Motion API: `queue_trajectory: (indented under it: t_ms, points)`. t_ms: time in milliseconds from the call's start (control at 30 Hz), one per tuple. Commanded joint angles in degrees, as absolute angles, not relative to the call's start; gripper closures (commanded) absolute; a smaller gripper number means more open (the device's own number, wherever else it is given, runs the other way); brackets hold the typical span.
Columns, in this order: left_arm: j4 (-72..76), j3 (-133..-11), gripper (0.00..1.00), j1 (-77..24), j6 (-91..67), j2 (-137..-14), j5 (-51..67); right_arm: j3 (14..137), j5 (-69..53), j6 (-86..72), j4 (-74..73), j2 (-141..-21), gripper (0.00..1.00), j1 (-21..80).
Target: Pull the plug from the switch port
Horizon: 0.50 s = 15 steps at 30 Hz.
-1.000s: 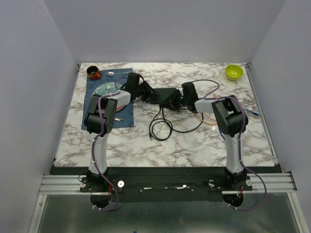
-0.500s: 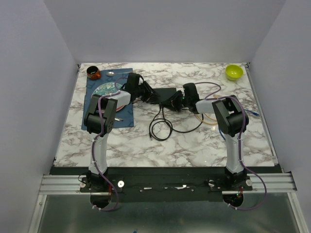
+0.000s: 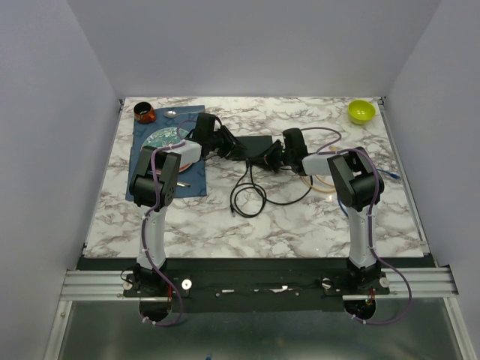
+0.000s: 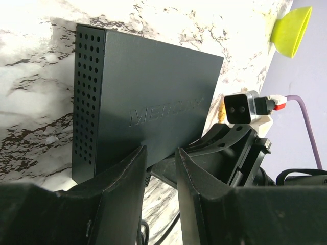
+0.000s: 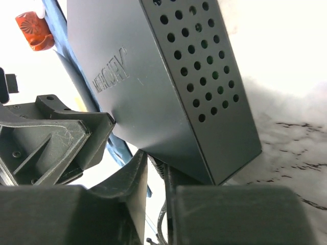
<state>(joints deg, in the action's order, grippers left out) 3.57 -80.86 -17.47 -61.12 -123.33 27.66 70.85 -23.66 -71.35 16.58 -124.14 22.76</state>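
Switch lies flat mid-bench, between both arms. Right gripper has its jaws pinched almost together on the plug at the box's edge. Left gripper is at that edge too, jaws slightly apart; can't tell if they're gripping anything.

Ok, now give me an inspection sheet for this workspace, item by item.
Surface: marble table, with a blue mat at its left rear.
Job's things: black switch lying flat mid-table between both claws; plug not visible.
Clutter: green bowl in the far right corner; orange cup and round plate on the mat.
Claws: left claw at the switch's left end, right claw at its other end; fingers close together, grip unclear.
Cables: black cable looped in front of the switch; purple leads along the arms.
Surroundings: plain pale walls.
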Motion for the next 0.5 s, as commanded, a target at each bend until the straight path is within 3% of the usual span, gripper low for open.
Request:
queue_trajectory:
  t_ms: [0,167,467]
  points:
    - [-0.35,-79.1,0.56,-17.23,-60.55,-123.13,27.42,71.98,-21.71,-71.63,15.56,-125.68,0.87,22.06]
    - [-0.26,-79.19,0.56,-17.23,-60.47,-122.7,27.51,71.46,-21.8,-70.4,15.65,-125.25,0.99,22.15]
    - [3.25,-75.59,0.56,-17.4,-63.19,-119.36,28.83,74.44,-21.53,-62.76,9.33,-124.63,0.99,22.15]
